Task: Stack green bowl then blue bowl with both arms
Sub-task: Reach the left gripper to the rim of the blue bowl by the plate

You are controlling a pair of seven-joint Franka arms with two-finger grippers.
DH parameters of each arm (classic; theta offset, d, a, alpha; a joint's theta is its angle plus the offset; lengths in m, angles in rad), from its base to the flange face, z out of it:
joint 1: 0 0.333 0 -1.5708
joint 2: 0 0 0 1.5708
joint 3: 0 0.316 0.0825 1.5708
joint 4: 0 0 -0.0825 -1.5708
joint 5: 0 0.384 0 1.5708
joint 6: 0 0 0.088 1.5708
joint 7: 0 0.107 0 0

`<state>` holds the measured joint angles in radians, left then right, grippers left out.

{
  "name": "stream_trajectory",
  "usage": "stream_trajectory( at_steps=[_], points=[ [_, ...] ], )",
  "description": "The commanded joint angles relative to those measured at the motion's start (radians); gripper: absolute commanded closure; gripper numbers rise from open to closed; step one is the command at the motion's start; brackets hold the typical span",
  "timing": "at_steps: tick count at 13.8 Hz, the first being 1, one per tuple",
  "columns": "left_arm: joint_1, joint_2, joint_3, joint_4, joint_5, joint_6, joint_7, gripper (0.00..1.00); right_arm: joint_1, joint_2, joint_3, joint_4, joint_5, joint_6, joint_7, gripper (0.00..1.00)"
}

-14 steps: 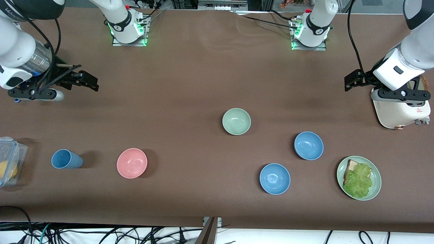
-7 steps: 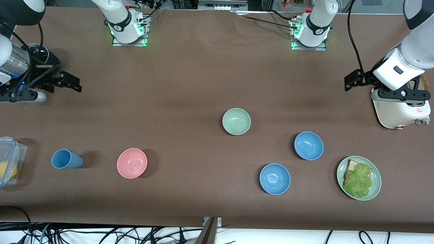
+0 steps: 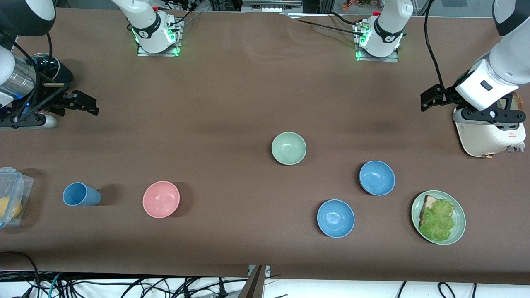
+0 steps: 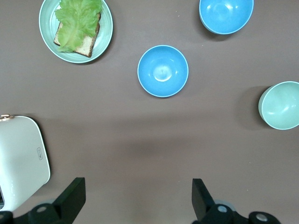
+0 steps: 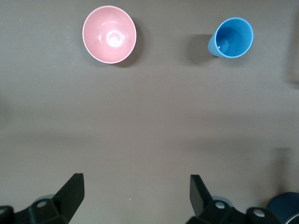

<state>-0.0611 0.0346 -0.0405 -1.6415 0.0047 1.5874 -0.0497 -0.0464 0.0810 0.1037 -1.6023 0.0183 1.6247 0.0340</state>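
The green bowl (image 3: 289, 148) at frame centre and the blue bowl (image 3: 377, 178) lower right look light, stiff and slippery, best pinched at the rim; left gripper (image 4: 135, 203) and right gripper (image 5: 134, 199) hover spread wide, empty

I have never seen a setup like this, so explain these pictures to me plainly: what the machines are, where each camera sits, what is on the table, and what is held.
Two white jointed robot arms stand at a brown table. One picture looks down from a high camera facing them; the other two come from cameras on the wrists.

The left gripper hangs open over the table beside the white toaster. The right gripper hangs open at the right arm's end. Both hold nothing.

On the table lie a small pale green bowl, two small blue bowls, a pink bowl, a blue cup, a green plate with bread and lettuce, and a clear plastic box. Nothing is stacked yet.
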Motion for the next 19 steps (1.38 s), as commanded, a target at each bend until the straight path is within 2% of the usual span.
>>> stream_trajectory(
  at_steps=[1,7,10,15,19],
  points=[
    [0.001,0.01,0.001,0.028,-0.011,-0.024,-0.003,0.0,-0.018,0.013,0.017,0.056,-0.015,-0.016,-0.013,0.0],
    [-0.002,0.027,-0.001,0.025,-0.011,-0.064,-0.003,0.0,-0.018,0.013,0.016,0.078,-0.009,-0.016,0.02,0.0],
    [0.007,0.137,0.001,0.028,-0.005,-0.044,0.013,0.0,-0.012,0.008,0.022,0.076,-0.012,-0.016,0.089,0.0],
    [0.003,0.335,0.001,0.028,-0.003,0.268,0.019,0.0,-0.013,0.011,0.018,0.076,-0.011,-0.016,0.096,0.0],
    [0.013,0.486,0.002,0.02,-0.003,0.497,0.135,0.0,-0.015,0.011,0.017,0.073,-0.011,-0.016,0.096,0.0]
  ],
)
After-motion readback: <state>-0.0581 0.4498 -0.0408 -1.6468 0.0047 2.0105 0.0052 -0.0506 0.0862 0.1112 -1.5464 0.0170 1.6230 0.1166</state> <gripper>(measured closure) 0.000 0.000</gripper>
